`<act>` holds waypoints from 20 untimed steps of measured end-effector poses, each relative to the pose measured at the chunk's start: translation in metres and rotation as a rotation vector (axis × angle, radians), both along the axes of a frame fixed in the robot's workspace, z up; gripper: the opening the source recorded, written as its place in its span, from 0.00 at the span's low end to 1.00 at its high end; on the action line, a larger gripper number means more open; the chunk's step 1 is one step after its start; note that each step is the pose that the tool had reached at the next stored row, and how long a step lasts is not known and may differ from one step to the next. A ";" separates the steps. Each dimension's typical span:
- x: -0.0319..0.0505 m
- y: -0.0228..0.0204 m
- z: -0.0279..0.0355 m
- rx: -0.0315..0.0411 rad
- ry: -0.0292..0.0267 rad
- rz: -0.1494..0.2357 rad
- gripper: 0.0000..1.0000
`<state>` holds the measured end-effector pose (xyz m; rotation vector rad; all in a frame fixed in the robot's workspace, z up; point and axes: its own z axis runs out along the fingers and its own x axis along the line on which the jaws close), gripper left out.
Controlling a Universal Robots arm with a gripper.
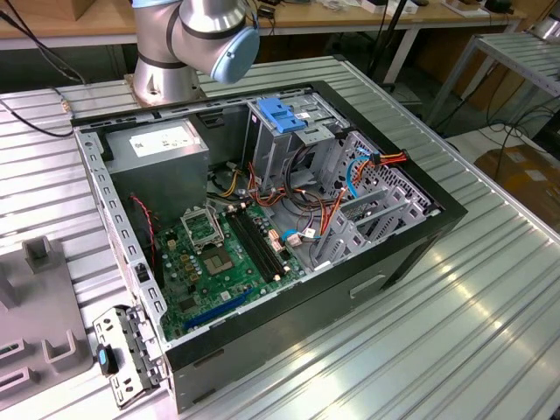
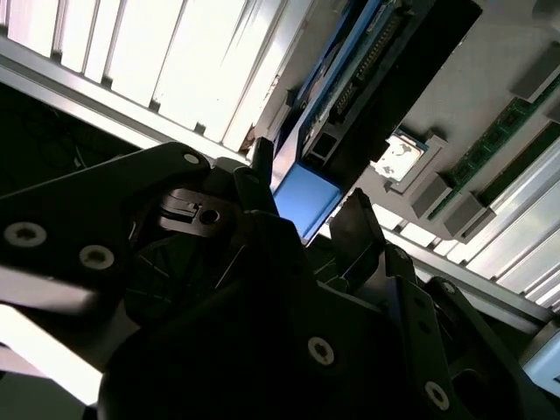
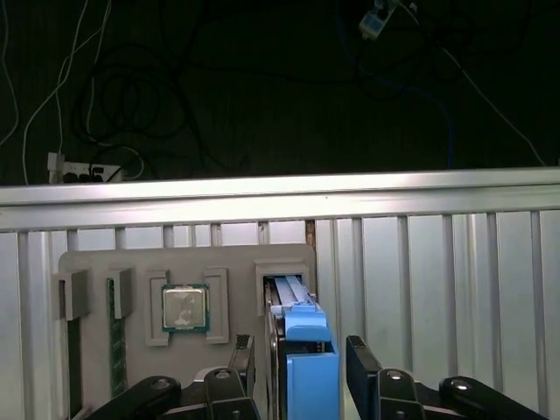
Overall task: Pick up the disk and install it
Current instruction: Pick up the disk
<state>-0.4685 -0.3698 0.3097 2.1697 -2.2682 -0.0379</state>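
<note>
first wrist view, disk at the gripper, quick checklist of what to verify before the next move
1. disk centred in the gripper: ok
2. disk standing upright in its grey tray slot: ok
3. firm hold on disk: cannot tell
4. computer case open on top: ok
5. free bay in the drive cage: cannot tell

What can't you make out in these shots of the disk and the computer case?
Disk: lower part, first wrist view, cut off by the picture's edge.
Disk's near end: second wrist view, behind the gripper's dark body.
Arm: exterior view, cut off at the top edge above its base joints.
</note>
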 end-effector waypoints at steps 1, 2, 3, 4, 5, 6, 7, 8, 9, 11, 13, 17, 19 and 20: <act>0.0002 0.0000 -0.0016 -0.0002 0.0000 0.000 0.54; 0.0005 0.0000 -0.0035 -0.0004 -0.0001 0.000 0.54; 0.0006 0.0000 -0.0050 -0.0006 0.0000 0.000 0.54; 0.0007 0.0000 -0.0074 -0.0008 0.0003 0.000 0.54; 0.0008 0.0000 -0.0076 -0.0008 0.0004 0.000 0.54; 0.0007 0.0000 -0.0076 -0.0009 0.0007 0.000 0.54; 0.0008 0.0000 -0.0080 -0.0008 0.0005 0.000 0.54; 0.0008 0.0000 -0.0131 -0.0009 -0.0024 0.000 0.54; 0.0008 0.0001 -0.0136 -0.0009 -0.0026 0.000 0.39; 0.0008 0.0012 -0.0142 -0.0014 -0.0026 0.000 0.39; 0.0008 0.0012 -0.0142 -0.0014 -0.0026 0.000 0.39; 0.0008 0.0012 -0.0142 -0.0014 -0.0026 0.000 0.39; 0.0008 0.0012 -0.0143 -0.0014 -0.0027 0.000 0.39; 0.0008 0.0012 -0.0143 -0.0014 -0.0027 0.000 0.38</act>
